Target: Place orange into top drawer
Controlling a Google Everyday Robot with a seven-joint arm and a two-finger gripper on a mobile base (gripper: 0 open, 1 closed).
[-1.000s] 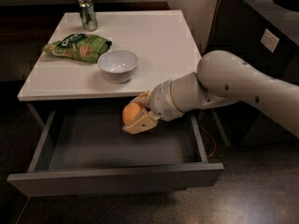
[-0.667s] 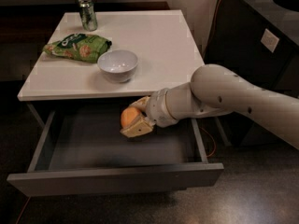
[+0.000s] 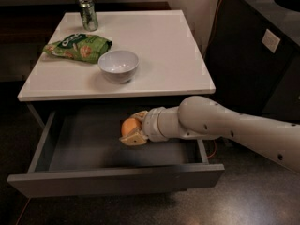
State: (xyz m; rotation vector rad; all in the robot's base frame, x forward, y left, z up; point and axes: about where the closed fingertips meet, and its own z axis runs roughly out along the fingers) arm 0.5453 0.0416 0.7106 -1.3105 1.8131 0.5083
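Note:
The orange [image 3: 130, 126] is held between the tan fingers of my gripper [image 3: 133, 128], which is shut on it. The gripper reaches in from the right on a white arm and sits low inside the top drawer [image 3: 84, 149], over the right half of its grey floor. The drawer is pulled out wide under the white table, with its flat grey front [image 3: 117, 182] nearest the camera. Whether the orange touches the drawer floor cannot be told.
On the white table [image 3: 159, 46] stand a white bowl [image 3: 118, 65], a green chip bag [image 3: 77, 47] and a green can [image 3: 87, 13]. A dark cabinet [image 3: 262, 50] stands to the right, with an orange cable down its edge.
The gripper has sunk lower and further into the drawer with the orange still held. The arm now lies flatter across the drawer's right side.

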